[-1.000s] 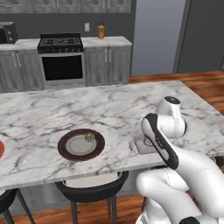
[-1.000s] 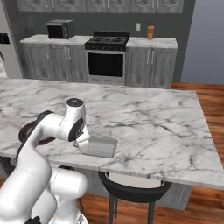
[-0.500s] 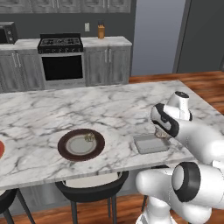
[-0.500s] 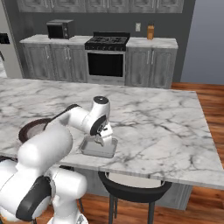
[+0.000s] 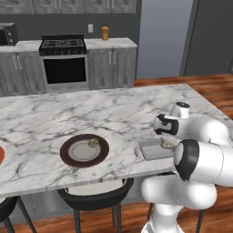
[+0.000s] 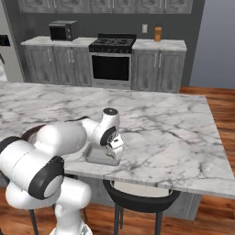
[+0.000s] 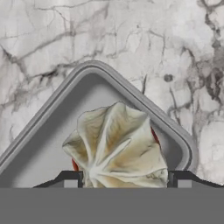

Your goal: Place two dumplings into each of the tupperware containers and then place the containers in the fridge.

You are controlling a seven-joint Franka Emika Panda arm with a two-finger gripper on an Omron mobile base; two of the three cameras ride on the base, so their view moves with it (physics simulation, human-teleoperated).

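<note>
Marble tabletop (image 5: 68,118) carried most of what mattered. The tool (image 7: 124,178) hung low over one translucent grey tupperware container (image 5: 152,149) near the tabletop's front edge, and its two dark tips stood on either side of a pleated beige dumpling (image 7: 116,148). That dumpling sat inside the container close to a rounded corner, with the tips flanking its lower edge; whether they were pressing on it or had let it go could not be told.

As a judgement, the task was at an early stage: one dumpling was at or in the first container, and a second dumpling (image 5: 93,143) lay on the brown-rimmed plate (image 5: 84,150) further left on the tabletop, not yet moved. A red-rimmed plate (image 5: 1,156) was cut off at the left edge, so its contents were unknown. The other container and the remaining dumplings could not be made out, and the container itself had yet to go to the fridge.

The arm hid much of the container in both base views, and the lower part of the dumpling was cut off in the hand view.
</note>
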